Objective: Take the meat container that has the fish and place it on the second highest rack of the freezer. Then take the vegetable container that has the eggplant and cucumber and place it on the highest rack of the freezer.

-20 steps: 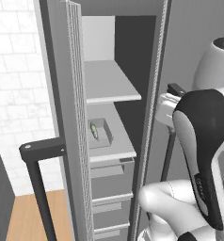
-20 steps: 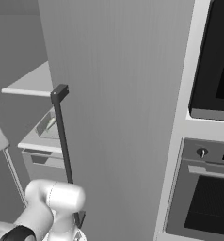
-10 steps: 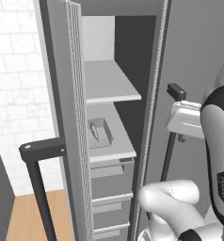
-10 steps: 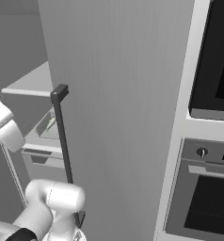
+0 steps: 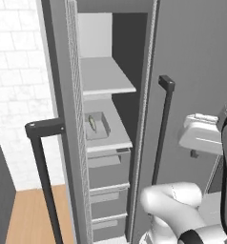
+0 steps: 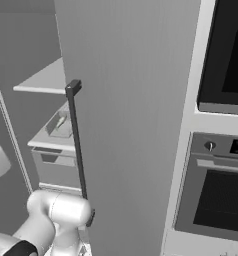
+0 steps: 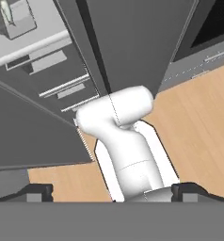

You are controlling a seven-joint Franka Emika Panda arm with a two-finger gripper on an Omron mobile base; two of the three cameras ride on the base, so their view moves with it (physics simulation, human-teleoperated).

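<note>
One container is sitting on the second highest rack [image 5: 113,143] of the freezer [image 5: 58,95] already, the meat container [image 5: 97,126] with the fish [image 5: 92,122] lying in it, so half the job is looking done. Nothing is resting on the highest rack [image 5: 108,81], and the eggplant and cucumber container is yet to be fetched. In the hand view the gripper [image 7: 111,192] is pointing down at the floor, fingers [image 7: 38,191] spread wide and carrying nothing; the meat container is lying well apart, far up and left of them.
</note>
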